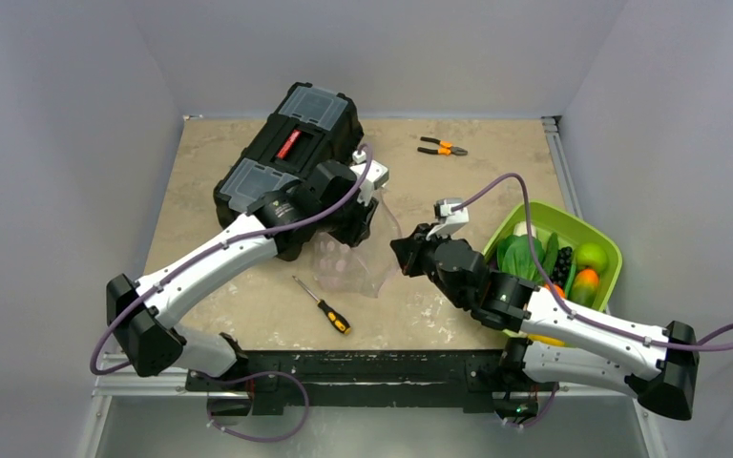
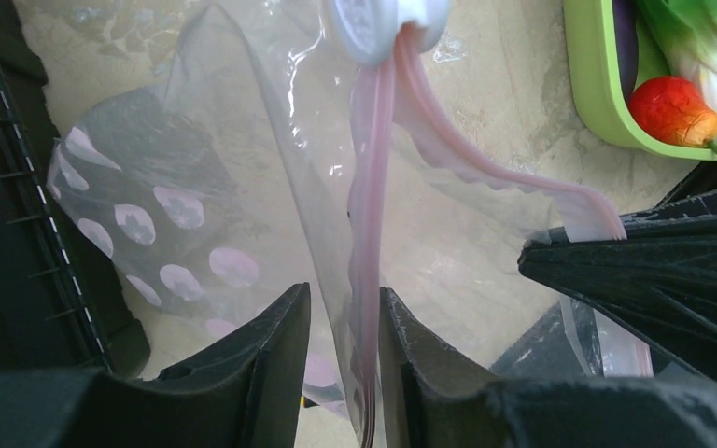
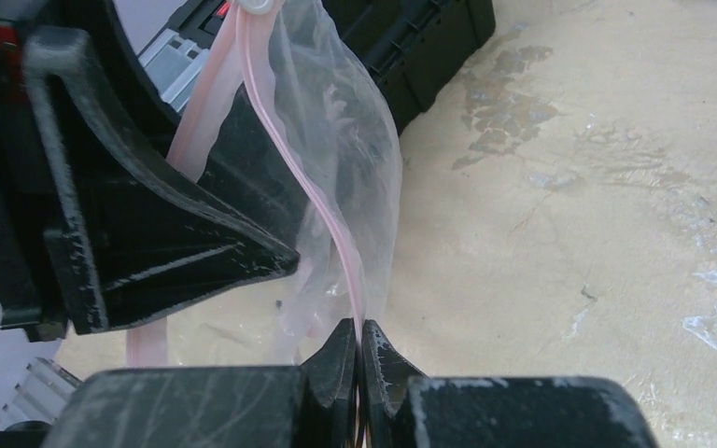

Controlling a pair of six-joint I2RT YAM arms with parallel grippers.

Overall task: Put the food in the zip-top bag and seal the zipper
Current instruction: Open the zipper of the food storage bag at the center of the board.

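By toolbox (image 1: 286, 153), opening bag (image 1: 348, 262): right gripper (image 3: 359, 331) clamps zipper (image 2: 366, 233), left gripper (image 2: 344, 299) narrowly agape (strip between). Next, spread mouth.

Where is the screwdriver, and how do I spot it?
Find the big black toolbox at the table's far left. Toward the near edge from it, the screwdriver lies alone on the tabletop. It is one thin shaft with a black-and-yellow handle, unlike the two-handled pliers at the far edge.

A black toolbox (image 1: 291, 157) sat on the counter (image 1: 200, 191) at eleven o'clock, pliers (image 1: 442, 147) with orange grips at one o'clock. A lime-green bowl (image 1: 614, 262) stood at three o'clock; a yellow-handled screwdriver (image 1: 324, 307) lay at seven o'clock.
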